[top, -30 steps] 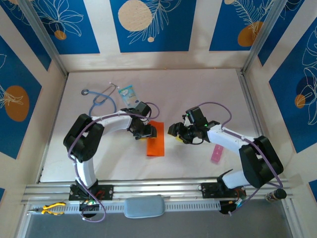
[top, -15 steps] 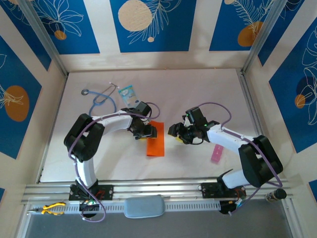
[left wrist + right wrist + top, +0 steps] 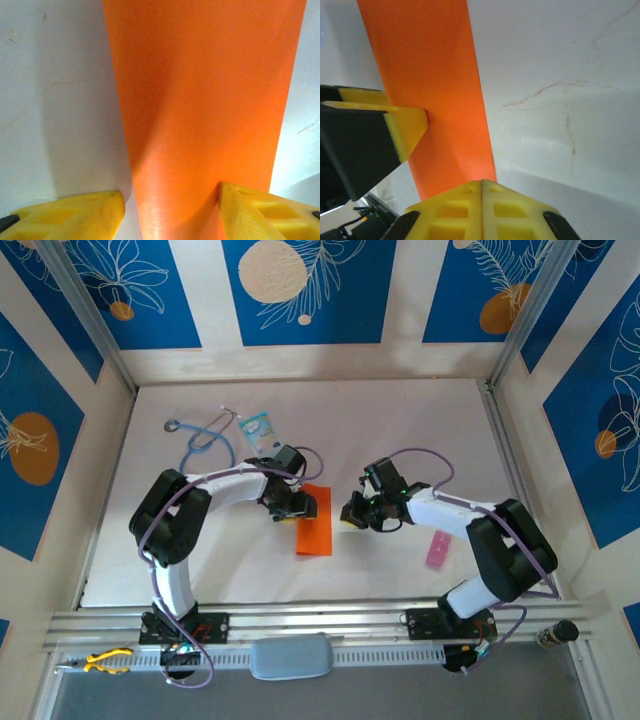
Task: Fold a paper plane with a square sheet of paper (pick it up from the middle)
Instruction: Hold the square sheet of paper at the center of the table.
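Yellow-handled pliers [image 3: 103,661] lie on the rail [image 3: 330,623] at the lower left corner of the overhead view, off the worktop [image 3: 400,420]. Toward the upper left of the pale worktop a blue-tubed stethoscope [image 3: 173,425] is spread out. Just to its right lies a light-blue packet [image 3: 258,426].

Below that packet my left arm [image 3: 215,485] arcs across from the lower left. My left fingers [image 3: 298,505] sit over the left edge of the orange sheet of paper [image 3: 314,525]. The sheet lies flat a little left of the frame's centre and shows as a tall, narrow rectangle.

In my left wrist view the sheet runs up the middle of the frame. My two yellow fingertips [image 3: 75,215] are parted at the bottom corners with the sheet passing between them, and they grip nothing. In my right wrist view one of those left tips sits over the sheet's left edge, at mid-left of the frame.

My right fingers [image 3: 350,512] are next, just right of the sheet in the overhead view. At the bottom of the right wrist view they are pressed together tip to tip, right at the sheet's right edge. I cannot tell whether they touch it.

Farther right, well apart from the sheet, a small pink strip [image 3: 438,550] lies flat beside my right arm [image 3: 460,515].
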